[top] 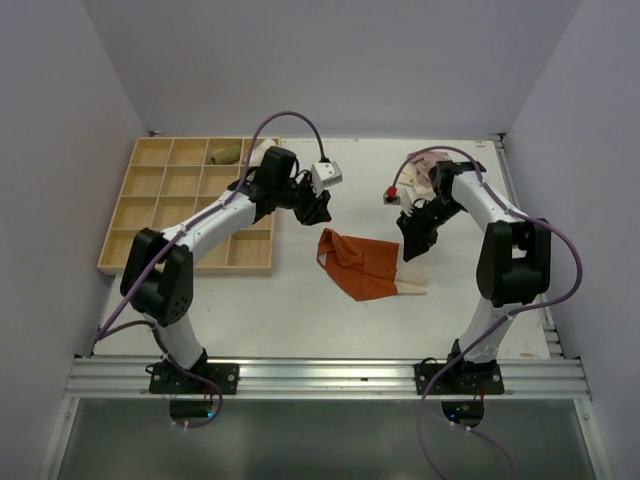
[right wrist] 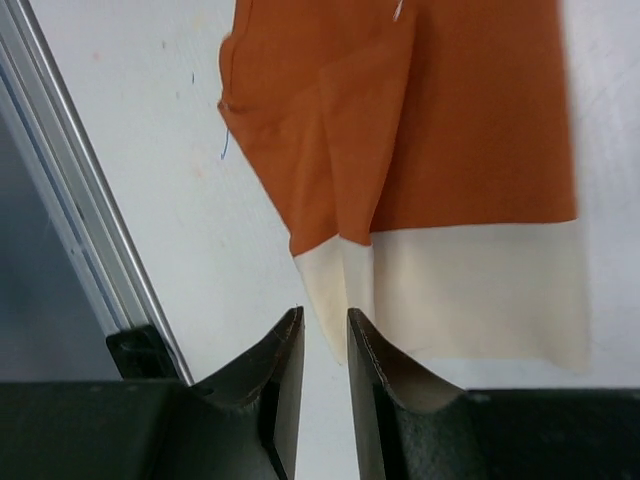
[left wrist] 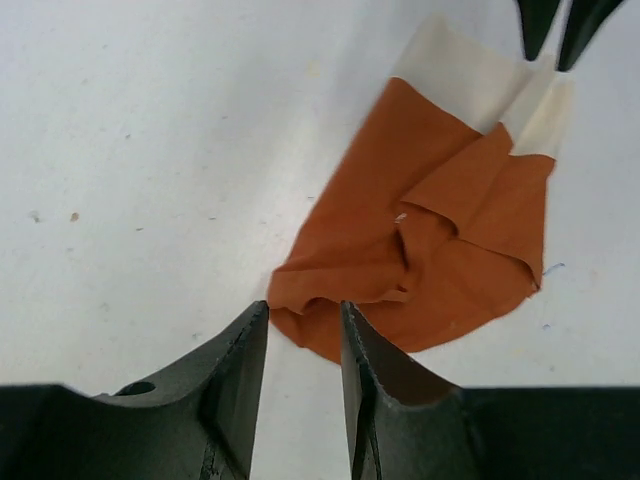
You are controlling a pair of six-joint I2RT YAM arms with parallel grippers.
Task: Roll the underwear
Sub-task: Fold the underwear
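Left gripper (left wrist: 303, 308) jaws slightly apart, empty, tips well above and short of orange underwear (left wrist: 440, 240) on table (left wrist: 150, 150); right gripper (right wrist: 323, 315) likewise, by its cream band (right wrist: 470, 290).

White bench (top: 300, 310): rust-orange underwear (top: 362, 264) is laid crumpled at frame centre; wooden compartment tray (top: 235, 270) is set at upper left; pale beige-pink underwear (top: 420, 178) is noted at upper right.
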